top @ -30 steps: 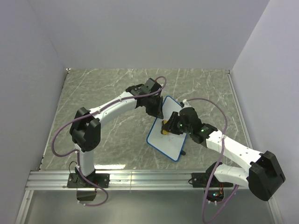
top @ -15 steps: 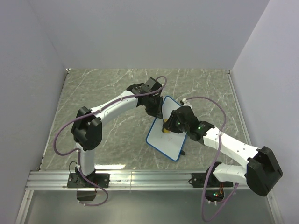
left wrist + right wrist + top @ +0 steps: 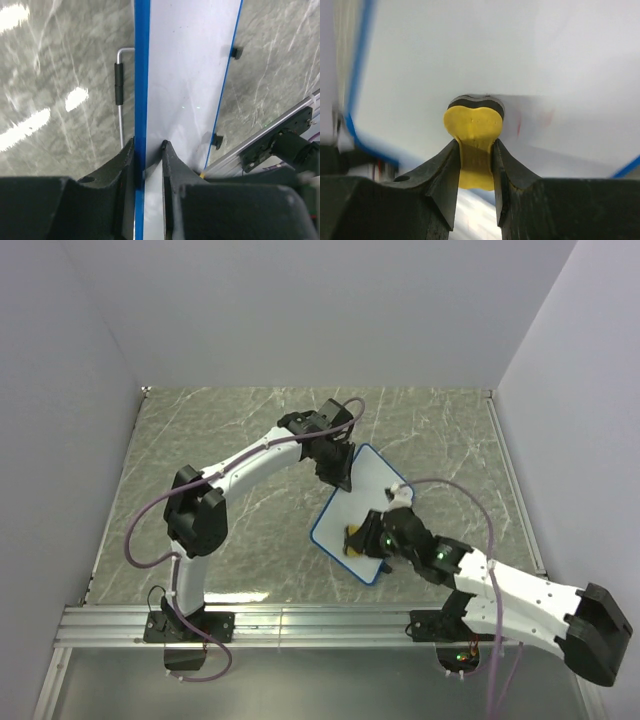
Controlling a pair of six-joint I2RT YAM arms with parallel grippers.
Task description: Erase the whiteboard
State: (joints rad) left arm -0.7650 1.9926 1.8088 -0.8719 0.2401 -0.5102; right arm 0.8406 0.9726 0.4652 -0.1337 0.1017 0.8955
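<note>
— Grey-green marble worktop [image 3: 220, 440], white walls round it. Where's the board?

— Mid-worktop, skewed. My left fingers [image 3: 122, 165] are clamped on the blue frame of the whiteboard [image 3: 375, 485] at its far-left edge, steadying it. My right fingers [image 3: 445, 170] are clenched on the yellow eraser [image 3: 472, 122], pressed to the board near its near-left corner.

— Mid-wipe, then?

— I judge so. Faint red smears [image 3: 520, 124] show just beside the eraser (blurred, so I can't say how much is left). The next stroke calls for a sweep across them under even pressure, with the left grip firm.

— Anything in the way?

— A wire stand [image 3: 119, 82] with a black sleeve lies beside the board's edge, and the aluminium rail [image 3: 300, 620] runs near its lowest corner. Neither blocks the stroke, I think.
</note>
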